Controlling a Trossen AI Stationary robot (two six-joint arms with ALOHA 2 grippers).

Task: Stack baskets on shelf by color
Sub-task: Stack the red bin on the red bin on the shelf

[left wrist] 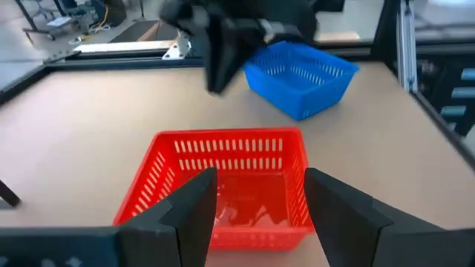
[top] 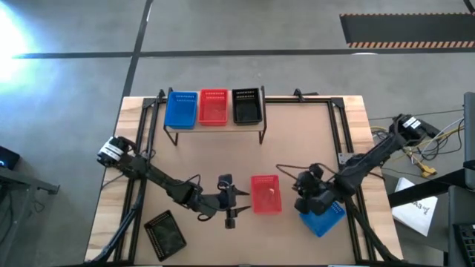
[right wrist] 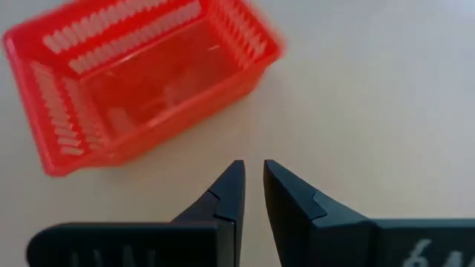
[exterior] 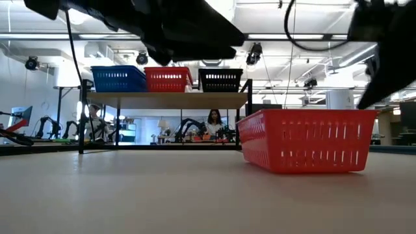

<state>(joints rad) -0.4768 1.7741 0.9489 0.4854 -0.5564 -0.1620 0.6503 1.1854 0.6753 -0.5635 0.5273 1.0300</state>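
Note:
A red basket [top: 266, 194] [exterior: 302, 140] stands on its base on the table, near the near edge. My left gripper [top: 230, 202] [left wrist: 260, 200] is open just left of it, its fingers higher than the basket's rim and apart from it. My right gripper [top: 306, 187] [right wrist: 252, 167] hovers right of the red basket [right wrist: 133, 74], shut but for a narrow slit and holding nothing. A blue basket [top: 324, 219] [left wrist: 300, 74] sits on the table beneath the right arm. The shelf [top: 215, 127] [exterior: 166, 99] carries blue [top: 181, 109], red [top: 214, 107] and black [top: 247, 106] baskets side by side.
A black basket [top: 165, 231] lies on the table near its near-left corner, beside the left arm. A black metal frame [top: 338, 126] runs along the table's edges. Bare tabletop lies between the shelf and the red basket. People sit in the room beyond [exterior: 213, 120].

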